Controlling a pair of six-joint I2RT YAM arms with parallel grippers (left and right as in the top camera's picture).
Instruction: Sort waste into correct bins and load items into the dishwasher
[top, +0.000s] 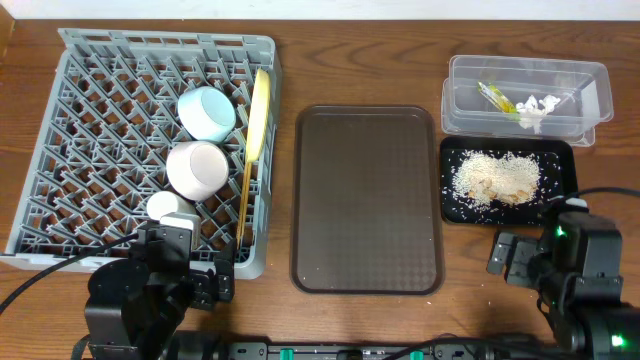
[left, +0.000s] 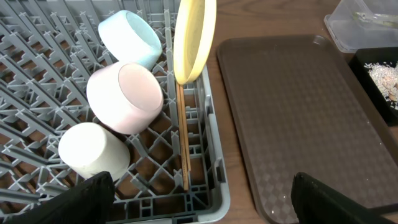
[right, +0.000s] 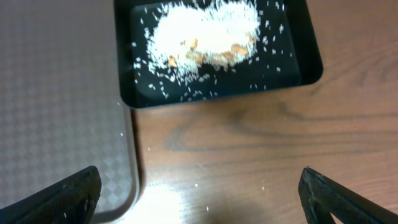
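The grey dish rack (top: 90, 130) holds the light blue bowl (top: 207, 112), the pale pink bowl (top: 196, 167), the small white cup (top: 166, 206), the yellow plate (top: 260, 112) on edge and the wooden chopsticks (top: 245, 205). All show in the left wrist view: blue bowl (left: 130, 38), pink bowl (left: 125, 98), cup (left: 93, 149), plate (left: 194, 38), chopsticks (left: 183, 137). The clear tub (top: 525, 95) holds the green-and-yellow wrapper (top: 493, 96) and white paper bits (top: 537, 108). The black tray (top: 560, 185) holds rice scraps (top: 495, 178), as the right wrist view shows (right: 208, 34). My left gripper (left: 202, 199) is open at the rack's near corner. My right gripper (right: 199, 196) is open over bare table.
The brown serving tray (top: 367, 197) lies in the middle, between rack and bins. A few loose rice grains (right: 193, 183) lie on the wood near its corner. Both arms sit at the table's front edge.
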